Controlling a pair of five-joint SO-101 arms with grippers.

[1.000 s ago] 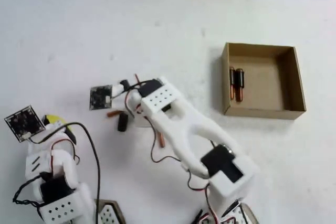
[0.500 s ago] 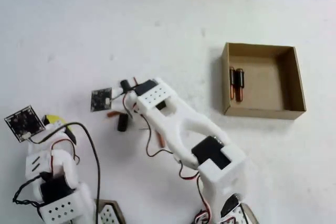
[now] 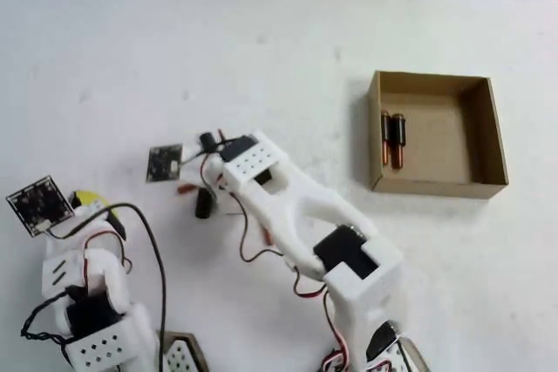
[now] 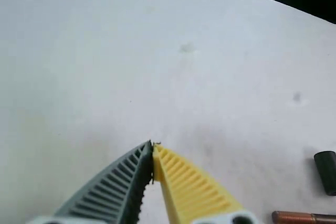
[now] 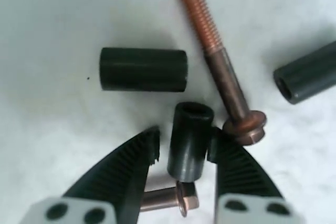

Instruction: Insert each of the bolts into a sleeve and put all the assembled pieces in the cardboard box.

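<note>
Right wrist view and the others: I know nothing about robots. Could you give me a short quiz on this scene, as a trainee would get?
1. True or false: the cardboard box holds two assembled pieces.
2. What sits between the fingers of the right gripper? A: a black sleeve. B: a copper bolt. C: nothing.
3. Fill in: the left gripper, above bare table, is ____ (open or shut).

Key: 1 true; 2 A; 3 shut.

Left arm [image 3: 91,302] and right arm [image 3: 301,202] — white shells, black motors, red-black cables; left hand [image 4: 153,149] grey-and-yellow ribbed, right hand [image 5: 184,141] black.
</note>
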